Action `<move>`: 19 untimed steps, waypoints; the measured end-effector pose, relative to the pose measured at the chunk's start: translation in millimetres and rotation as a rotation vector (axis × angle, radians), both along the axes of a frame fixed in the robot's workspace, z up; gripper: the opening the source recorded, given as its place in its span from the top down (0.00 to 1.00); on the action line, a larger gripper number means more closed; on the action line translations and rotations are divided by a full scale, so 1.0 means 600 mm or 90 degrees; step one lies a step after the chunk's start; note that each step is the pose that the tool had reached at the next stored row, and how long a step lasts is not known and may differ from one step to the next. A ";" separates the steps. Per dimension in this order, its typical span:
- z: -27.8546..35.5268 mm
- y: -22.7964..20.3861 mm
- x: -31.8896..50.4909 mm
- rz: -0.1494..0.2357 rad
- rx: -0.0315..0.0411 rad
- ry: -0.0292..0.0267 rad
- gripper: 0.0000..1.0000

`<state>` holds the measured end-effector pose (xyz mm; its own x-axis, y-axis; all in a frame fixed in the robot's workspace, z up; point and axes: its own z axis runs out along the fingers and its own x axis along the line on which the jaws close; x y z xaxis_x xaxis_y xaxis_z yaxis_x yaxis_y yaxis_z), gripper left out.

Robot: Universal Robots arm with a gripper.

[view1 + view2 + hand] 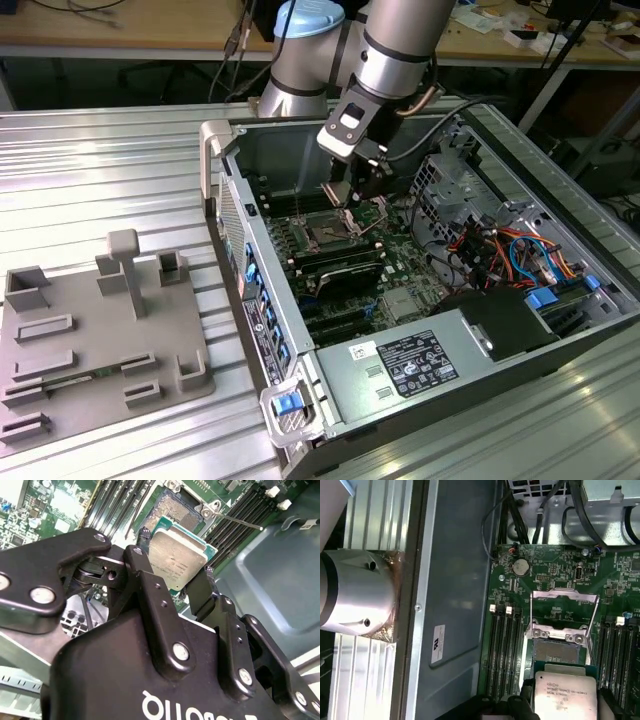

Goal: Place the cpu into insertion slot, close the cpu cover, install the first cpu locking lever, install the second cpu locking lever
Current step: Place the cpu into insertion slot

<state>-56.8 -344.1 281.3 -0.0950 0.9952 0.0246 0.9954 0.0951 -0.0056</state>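
My gripper (pixel 175 566) is shut on the cpu (pixel 177 559), a flat square chip with a dull silver top, held by two opposite edges. The chip hangs above the green motherboard (pixel 545 575), just beside the insertion slot (pixel 555 652), whose dark square socket lies bare. The cpu cover (pixel 564 596), a thin silver frame, stands swung open on the far side of the slot. In the exterior view the gripper (pixel 357 190) reaches down into the open computer case, close over the slot (pixel 328 232). The first wrist view shows the cpu (pixel 565 694) between the black fingers (pixel 524 696).
Long black memory slots (pixel 505 650) flank the socket on both sides. The case wall (pixel 255 250) rises at the exterior view's left, and a power supply (pixel 410 365) and a cable-filled drive cage (pixel 500 240) fill the right. A grey fixture plate (pixel 100 340) lies on the table outside the case.
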 end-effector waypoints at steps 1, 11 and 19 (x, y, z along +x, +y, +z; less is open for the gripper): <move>-0.003 0.0004 0.000 0.000 -0.0001 0.0012 0.45; -0.026 0.0071 0.000 0.000 -0.0001 0.0099 0.45; -0.031 0.0086 0.000 0.000 -0.0001 0.0105 0.45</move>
<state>-56.8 -338.9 262.5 -0.0947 0.9952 0.0261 0.9952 0.0952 -0.0221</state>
